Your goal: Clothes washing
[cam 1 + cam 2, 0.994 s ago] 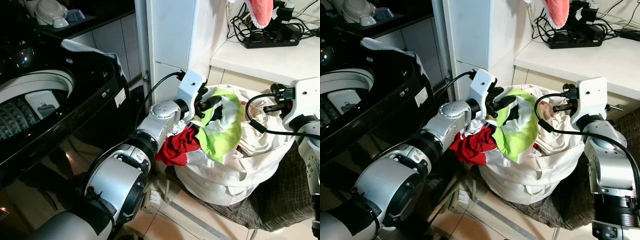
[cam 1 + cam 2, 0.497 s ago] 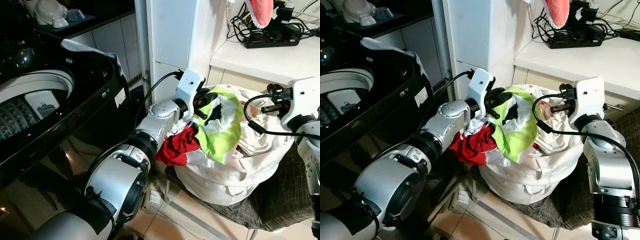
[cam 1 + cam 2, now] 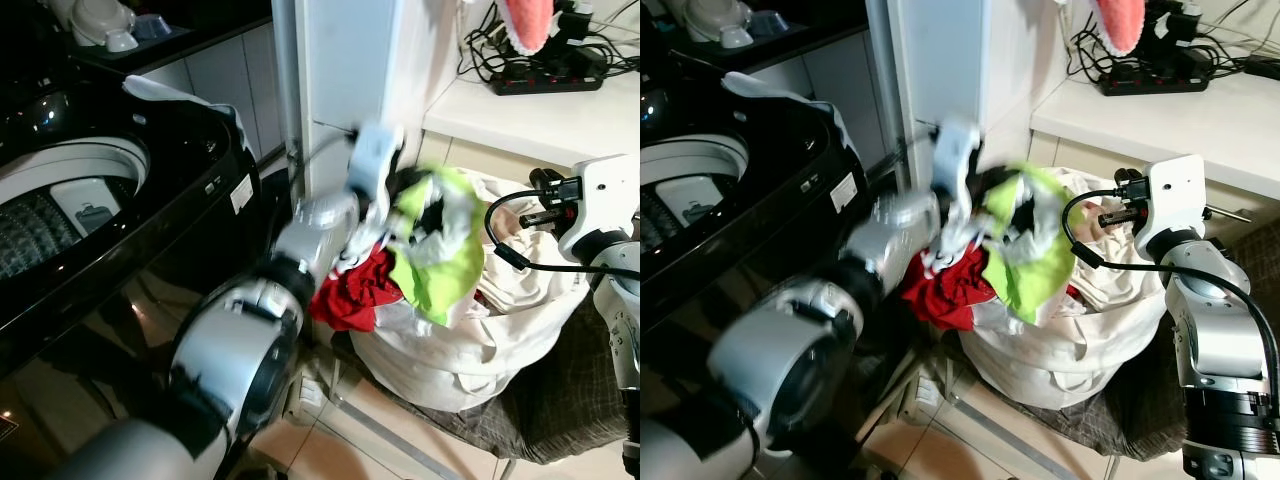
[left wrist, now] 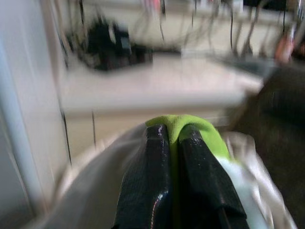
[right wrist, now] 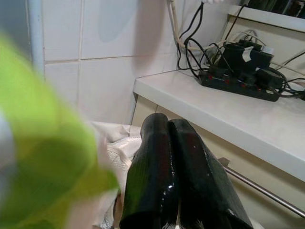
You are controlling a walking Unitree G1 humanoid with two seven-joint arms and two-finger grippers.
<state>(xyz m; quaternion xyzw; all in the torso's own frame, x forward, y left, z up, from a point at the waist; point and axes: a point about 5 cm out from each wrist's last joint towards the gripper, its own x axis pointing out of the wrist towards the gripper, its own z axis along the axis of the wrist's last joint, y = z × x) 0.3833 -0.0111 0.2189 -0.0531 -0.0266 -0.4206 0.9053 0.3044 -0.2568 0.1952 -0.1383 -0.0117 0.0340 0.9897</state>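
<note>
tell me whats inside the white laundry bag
A heap of clothes: a green and white garment on top, pinched by the left tool, a red one spilling over the bag's edge, and white pieces. Anything deeper is covered.

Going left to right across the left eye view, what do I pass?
washing machine → left arm → red garment → lime green garment held by the left hand → white laundry bag → right arm

The garment (image 3: pixel 440 255) is lime green with white and black patches — beside it a red cloth (image 3: pixel 350 295). The laundry bag (image 3: pixel 470 340) is cream. Black glossy fingers (image 4: pixel 174 181) pinch green fabric — the washing machine (image 3: pixel 110 210) is black.
</note>
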